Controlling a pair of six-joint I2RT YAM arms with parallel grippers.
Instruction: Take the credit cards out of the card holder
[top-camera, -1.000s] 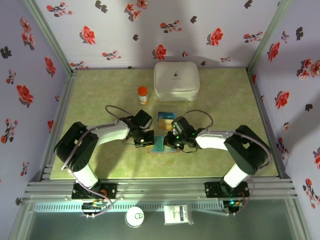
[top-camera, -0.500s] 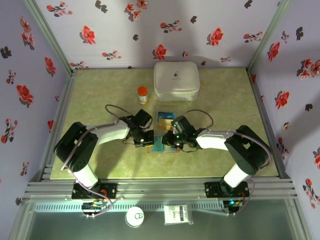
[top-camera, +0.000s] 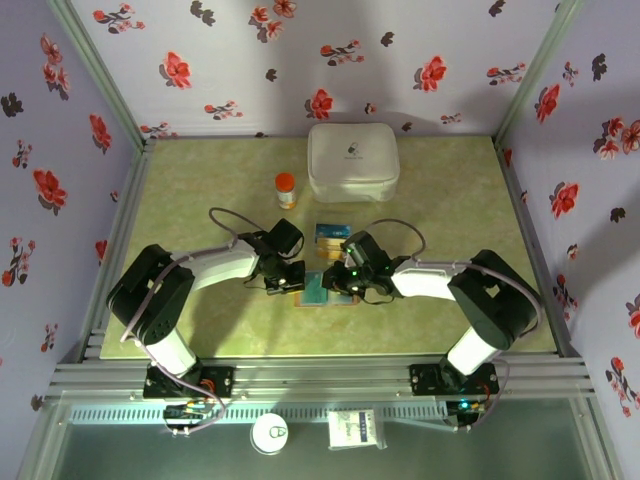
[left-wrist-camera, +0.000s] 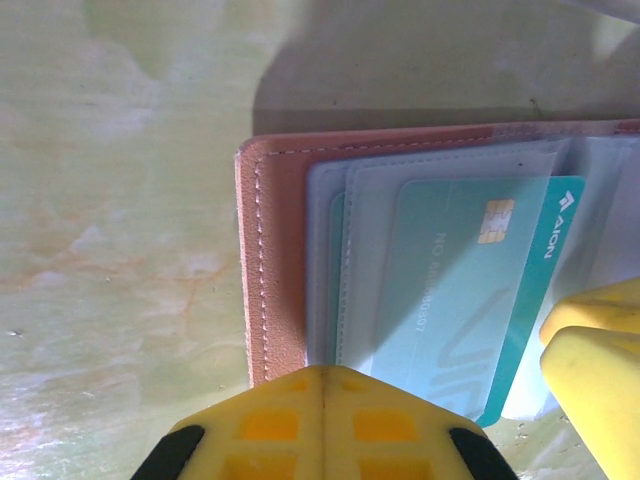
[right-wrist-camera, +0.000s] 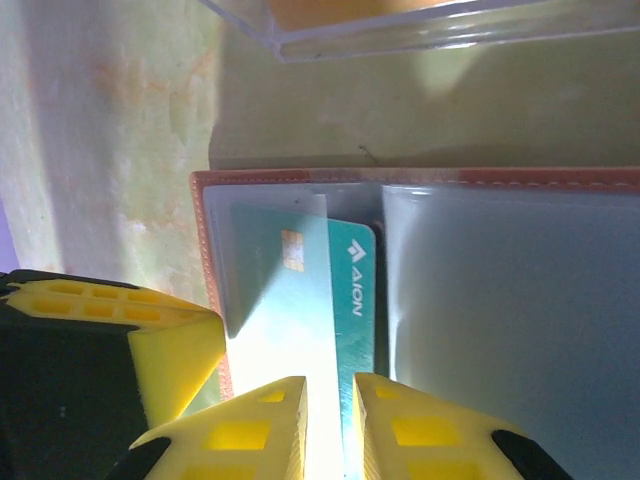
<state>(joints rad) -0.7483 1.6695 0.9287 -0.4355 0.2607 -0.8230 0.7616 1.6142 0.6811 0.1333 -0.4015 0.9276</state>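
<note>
The card holder (top-camera: 325, 292) lies open on the table, brown-edged with blue-grey panels (right-wrist-camera: 500, 300). A teal credit card (left-wrist-camera: 450, 290) sticks partway out of its left pocket (right-wrist-camera: 352, 290). My left gripper (top-camera: 296, 284) is shut, its joined tips (left-wrist-camera: 323, 378) resting on the holder's left edge (left-wrist-camera: 275, 270). My right gripper (top-camera: 338, 284) hovers over the teal card's exposed end, its jaws a narrow gap apart (right-wrist-camera: 330, 400) with the card lying flat below them. Blue and orange-yellow credit cards (top-camera: 332, 235) lie just behind the holder.
A clear plastic box holds those cards. Further back stand a large white rounded case (top-camera: 352, 162) and a small orange-capped bottle (top-camera: 286, 189). Flowered walls close the table on three sides.
</note>
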